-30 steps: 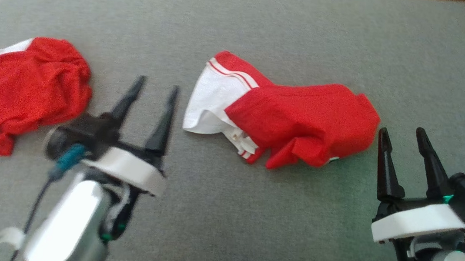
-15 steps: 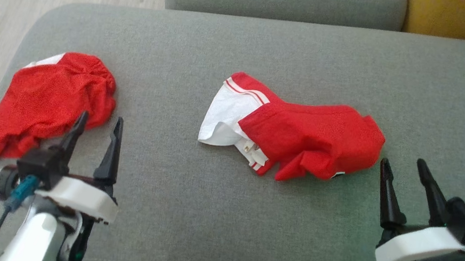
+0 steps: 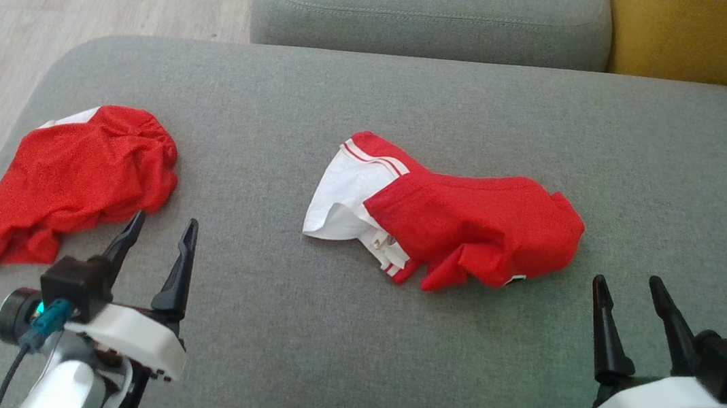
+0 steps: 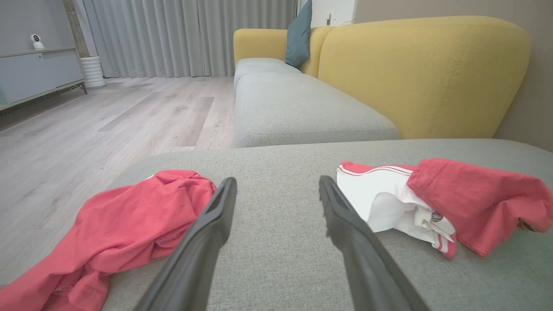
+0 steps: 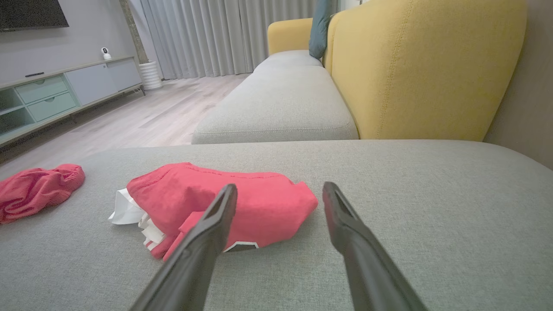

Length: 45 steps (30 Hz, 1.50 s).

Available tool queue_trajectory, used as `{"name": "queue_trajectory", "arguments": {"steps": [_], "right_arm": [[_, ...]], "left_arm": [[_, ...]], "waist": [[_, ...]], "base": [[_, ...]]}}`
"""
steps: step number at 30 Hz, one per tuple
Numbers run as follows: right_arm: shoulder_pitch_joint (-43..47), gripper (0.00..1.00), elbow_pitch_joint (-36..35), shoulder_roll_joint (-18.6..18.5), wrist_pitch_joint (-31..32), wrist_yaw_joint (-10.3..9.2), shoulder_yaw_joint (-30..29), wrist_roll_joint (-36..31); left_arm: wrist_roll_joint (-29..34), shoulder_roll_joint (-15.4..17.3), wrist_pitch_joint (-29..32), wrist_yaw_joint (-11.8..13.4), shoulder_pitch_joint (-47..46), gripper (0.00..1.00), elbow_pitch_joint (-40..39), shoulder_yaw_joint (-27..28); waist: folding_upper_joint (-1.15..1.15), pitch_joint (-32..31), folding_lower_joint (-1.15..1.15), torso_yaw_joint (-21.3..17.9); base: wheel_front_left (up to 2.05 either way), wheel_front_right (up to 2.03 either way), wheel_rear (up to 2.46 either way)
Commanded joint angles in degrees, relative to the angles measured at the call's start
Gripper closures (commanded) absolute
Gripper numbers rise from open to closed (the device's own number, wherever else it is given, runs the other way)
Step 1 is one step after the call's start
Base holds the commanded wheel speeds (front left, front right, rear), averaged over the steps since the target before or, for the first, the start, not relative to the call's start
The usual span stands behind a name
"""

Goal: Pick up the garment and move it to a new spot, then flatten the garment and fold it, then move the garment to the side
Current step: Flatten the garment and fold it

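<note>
Two garments lie on the grey sofa cushion [image 3: 346,353]. A red and white garment [image 3: 464,222] sits bunched in the middle, white part to its left [image 4: 380,203], red part facing the right wrist view [image 5: 242,203]. A crumpled red garment [image 3: 72,178] lies near the cushion's left edge [image 4: 116,220]. My left gripper [image 3: 164,219] is open just in front of the crumpled one's right end, its fingers [image 4: 277,181] holding nothing. My right gripper [image 3: 626,280] is open and holds nothing, near the middle garment's right end [image 5: 280,186].
A second grey cushion [image 3: 426,13] lies beyond this one, with a yellow sofa back [image 3: 711,38] at the far right. Wooden floor [image 3: 51,4] borders the cushion's left side. A low cabinet [image 5: 65,90] stands across the room.
The head camera has tilted, shifting the whole picture down. My left gripper has drawn back toward the near left, away from the gap between the garments. The right gripper has pulled back slightly.
</note>
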Motion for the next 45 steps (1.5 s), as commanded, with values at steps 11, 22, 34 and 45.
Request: {"name": "queue_trajectory", "arguments": {"steps": [11,22,34,45], "right_arm": [[-1.7,0.00,-2.4,-0.3,0.0,0.24,1.3,0.5],[-5.8,0.00,-0.5,-0.5,4.3,0.24,5.5,-1.1],[-24.6,0.00,10.5,-5.9,15.2,0.24,17.8,-1.7],[-32.1,1.00,19.1,-7.7,18.5,0.24,21.6,0.4]], "left_arm": [[0.4,2.2,0.0,1.0,-2.2,0.00,-2.3,1.9],[1.3,2.3,-0.2,1.5,-4.4,0.00,-3.6,1.1],[2.9,1.0,-0.8,1.1,-10.5,0.00,-3.9,-0.2],[3.6,-1.0,-1.1,0.4,-12.5,0.00,-2.4,-0.5]], "waist": [[0.00,0.2,0.00,-0.2],[0.00,3.0,0.00,1.3],[0.00,9.5,0.00,5.5],[0.00,10.7,0.00,7.0]], "base": [[0.00,0.00,0.00],[0.00,0.00,0.00],[0.00,0.00,0.00],[0.00,0.00,0.00]]}}
